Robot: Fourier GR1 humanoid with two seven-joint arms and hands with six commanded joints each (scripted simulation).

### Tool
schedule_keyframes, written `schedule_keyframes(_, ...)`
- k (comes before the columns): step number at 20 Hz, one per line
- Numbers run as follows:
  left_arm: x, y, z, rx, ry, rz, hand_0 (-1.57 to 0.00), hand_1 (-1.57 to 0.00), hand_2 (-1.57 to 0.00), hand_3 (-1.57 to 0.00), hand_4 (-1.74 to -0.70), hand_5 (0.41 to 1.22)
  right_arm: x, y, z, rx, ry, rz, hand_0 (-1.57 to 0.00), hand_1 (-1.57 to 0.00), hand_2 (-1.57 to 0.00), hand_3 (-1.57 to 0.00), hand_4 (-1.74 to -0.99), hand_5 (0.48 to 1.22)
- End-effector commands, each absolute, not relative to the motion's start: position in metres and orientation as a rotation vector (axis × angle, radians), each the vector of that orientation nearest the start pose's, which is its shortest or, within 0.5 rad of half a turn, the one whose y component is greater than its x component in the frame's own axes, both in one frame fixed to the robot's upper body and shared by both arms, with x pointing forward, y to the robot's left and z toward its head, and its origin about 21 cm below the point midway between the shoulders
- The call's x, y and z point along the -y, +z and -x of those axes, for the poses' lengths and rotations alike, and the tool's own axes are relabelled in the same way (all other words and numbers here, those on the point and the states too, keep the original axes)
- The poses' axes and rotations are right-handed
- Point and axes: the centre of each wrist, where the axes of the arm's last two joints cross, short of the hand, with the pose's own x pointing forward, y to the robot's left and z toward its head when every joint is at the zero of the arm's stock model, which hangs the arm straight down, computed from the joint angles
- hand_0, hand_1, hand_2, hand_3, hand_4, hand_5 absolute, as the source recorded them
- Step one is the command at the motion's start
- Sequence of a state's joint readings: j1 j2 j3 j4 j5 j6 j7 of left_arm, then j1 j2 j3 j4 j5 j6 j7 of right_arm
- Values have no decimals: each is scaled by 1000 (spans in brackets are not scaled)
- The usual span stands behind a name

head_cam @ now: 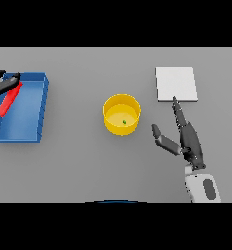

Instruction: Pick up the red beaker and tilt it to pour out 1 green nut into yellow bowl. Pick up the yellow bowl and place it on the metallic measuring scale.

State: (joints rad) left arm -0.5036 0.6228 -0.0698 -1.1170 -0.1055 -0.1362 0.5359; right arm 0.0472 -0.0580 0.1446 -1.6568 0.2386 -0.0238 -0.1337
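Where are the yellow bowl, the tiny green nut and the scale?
yellow bowl [109,123]: head view, front wall.
green nut [124,122]: head view, its middle, inside the bowl.
scale [176,83]: head view, middle of its flat top.

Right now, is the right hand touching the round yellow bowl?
Apart. The head view shows bare grey table between the right hand and the round yellow bowl; its thumb tip stops short of the bowl's rim.

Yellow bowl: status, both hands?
Right hand open beside yellow bowl, apart. Green nut in bowl. Left hand shut on red beaker over blue bin. Scale unobstructed.
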Motion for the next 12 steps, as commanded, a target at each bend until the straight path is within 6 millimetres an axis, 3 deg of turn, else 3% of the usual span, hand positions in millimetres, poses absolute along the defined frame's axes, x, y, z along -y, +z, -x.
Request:
schedule_keyframes(1, -354, 104, -362, 976, -495, -634, -196, -179, -170, -176, -813, 627, 211, 9, -234, 1750, 326, 140, 1, 1, 1, 1, -1157, 665)
schedule_keyframes(7, -349, 106, -364, 1098, -480, -641, -51, -46, -44, -45, -779, 635, 206, 16, -235, 1714, 407, 210, 1, 1, 1, 1, -1115, 638)
schedule_keyframes(9, -345, 106, -363, 1137, -461, -606, -32, -29, -28, -29, -786, 652, 211, 24, -241, 1743, 548, 186, 1, 1, 1, 1, -1080, 662)
schedule_keyframes(12, -342, 103, -359, 1151, -451, -582, -16, -15, -14, -14, -799, 666, 210, 40, -260, 1694, 830, 271, 1, 1, 1, 1, -1122, 649)
